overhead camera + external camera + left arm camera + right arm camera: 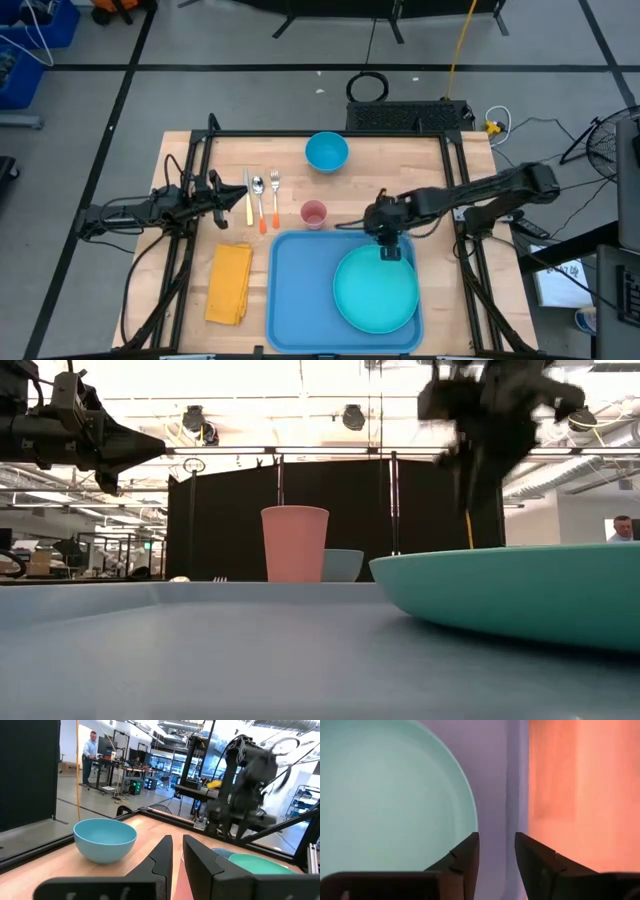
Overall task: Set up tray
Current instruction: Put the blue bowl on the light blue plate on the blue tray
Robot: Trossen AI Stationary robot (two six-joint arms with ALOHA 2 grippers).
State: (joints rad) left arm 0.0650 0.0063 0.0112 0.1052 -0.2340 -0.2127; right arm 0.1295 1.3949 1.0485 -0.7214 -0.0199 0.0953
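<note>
Right tool: our right tool (390, 247) hangs over the far rim of the teal plate (376, 290), fingers a narrow gap apart and holding nothing; the right wrist view shows only plate, tray and wood between them.
Tray: the tray (300, 290) lies directly beneath and nearward of this tool, flat on the surface (450, 200), its long axis running across the arms; the plate fills its right half, the left half is bare.
Nearer arm: we judge the right arm nearer to the tray; the left arm waits off its far left corner.
Left tool: our left tool (222, 205) hovers above the wood, fingers narrowly parted, empty.
Beside the left tool: the knife, spoon and fork (260, 195) lie just to its right; the yellow napkin (231, 284) lies nearward of it, beside the tray's left edge.
Beyond the tray: the pink cup (314, 214) stands just past the far rim; the blue bowl (326, 152) farther off.
Open room: we judge the tray's bare left half the free landing space.
</note>
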